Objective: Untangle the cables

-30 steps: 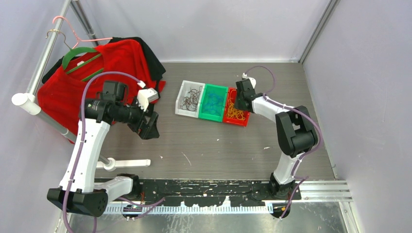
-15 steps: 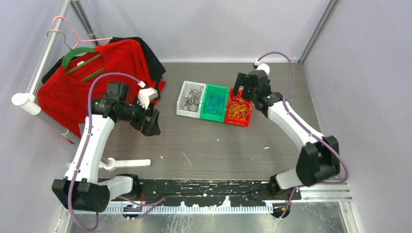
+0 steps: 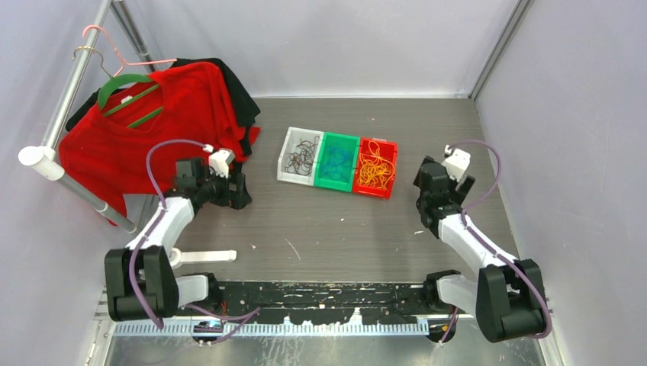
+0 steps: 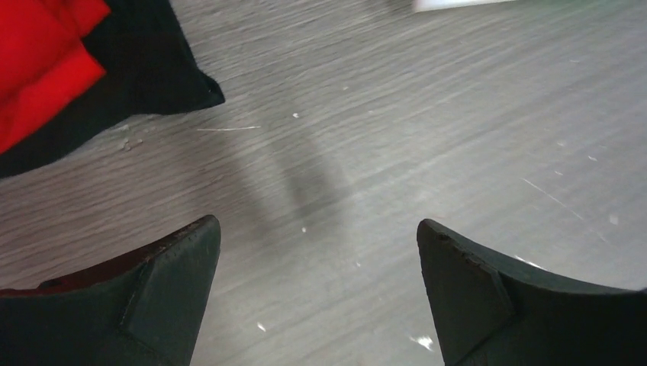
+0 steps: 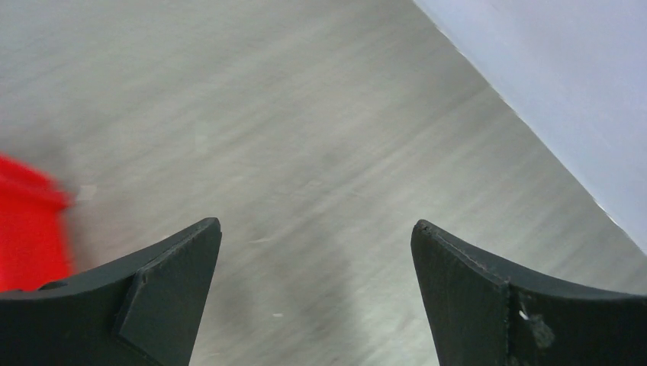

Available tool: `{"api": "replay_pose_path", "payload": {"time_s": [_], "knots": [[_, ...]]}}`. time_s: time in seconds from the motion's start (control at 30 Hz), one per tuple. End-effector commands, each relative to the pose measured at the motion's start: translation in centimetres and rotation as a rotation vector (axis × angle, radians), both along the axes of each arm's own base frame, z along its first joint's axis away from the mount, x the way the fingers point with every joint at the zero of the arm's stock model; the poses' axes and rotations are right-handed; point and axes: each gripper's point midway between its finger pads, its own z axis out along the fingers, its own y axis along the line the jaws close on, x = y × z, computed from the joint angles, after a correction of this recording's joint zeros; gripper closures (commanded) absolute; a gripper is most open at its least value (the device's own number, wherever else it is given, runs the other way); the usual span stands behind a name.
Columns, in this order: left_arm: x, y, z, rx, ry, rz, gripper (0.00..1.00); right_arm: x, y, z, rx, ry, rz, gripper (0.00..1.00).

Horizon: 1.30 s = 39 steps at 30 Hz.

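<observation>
**Top external.** Fixed and high, above and behind the arm bases. Looks steeply down over the whole table (image 3: pixel 343 229), with the bin row (image 3: pixel 333 184) just beyond centre.

**Left wrist.** Low and close to the tabletop, looking forward and down between the fingers of the left gripper (image 4: pixel 317 229). Covers bare surface left of the bin row, up to a cloth (image 4: pixel 114 84) corner. Shares that corner and strip of table with the top view.

**Right wrist.** Low, close and blurred, looking between the fingers of the right gripper (image 5: pixel 314 229). Covers surface right of the bin row. Shares the row's red end (image 5: pixel 27 221) and the side wall (image 5: pixel 557 76) with the top view.
</observation>
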Motion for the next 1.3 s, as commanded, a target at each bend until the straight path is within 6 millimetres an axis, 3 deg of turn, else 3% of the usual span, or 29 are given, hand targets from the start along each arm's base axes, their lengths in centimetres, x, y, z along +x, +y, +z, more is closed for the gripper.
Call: {"api": "replay_pose_path", "payload": {"time_s": [0.0,0.1,0.23,0.43,0.53,0.63,0.87,1.27], "knots": [[7.0,1.1,1.5,-0.028,-0.350,0.114,0.00,-0.3,-4.6,1.3,-0.036,-0.161,-0.209,0.00],[8.2,1.1,0.4,-0.079,-0.403,0.159,0.00,0.3,-5.4,0.4,-0.034,-0.190,-0.203,0.00],[8.6,0.8,-1.3,-0.126,-0.384,0.189,0.00,2.2,-3.7,-1.1,-0.014,-0.209,-0.062,0.00],[7.8,1.5,-0.6,-0.116,-0.447,0.236,0.01,3.5,-2.5,-4.7,-0.006,-0.199,0.024,0.00],[7.0,2.0,-0.2,-0.086,-0.499,0.253,0.00,4.5,-0.8,-6.1,-0.021,-0.172,0.149,0.00],[7.7,4.3,0.3,-0.012,-0.594,0.332,0.00,4.6,-1.2,-6.0,-0.011,-0.166,0.120,0.00],[9.0,3.6,-3.1,0.052,-0.519,0.323,0.01,4.8,-1.3,-6.1,-0.004,-0.152,0.116,0.00],[9.3,3.7,-2.9,0.054,-0.535,0.336,0.01,4.9,-1.1,-6.2,-0.007,-0.151,0.130,0.00]]}}
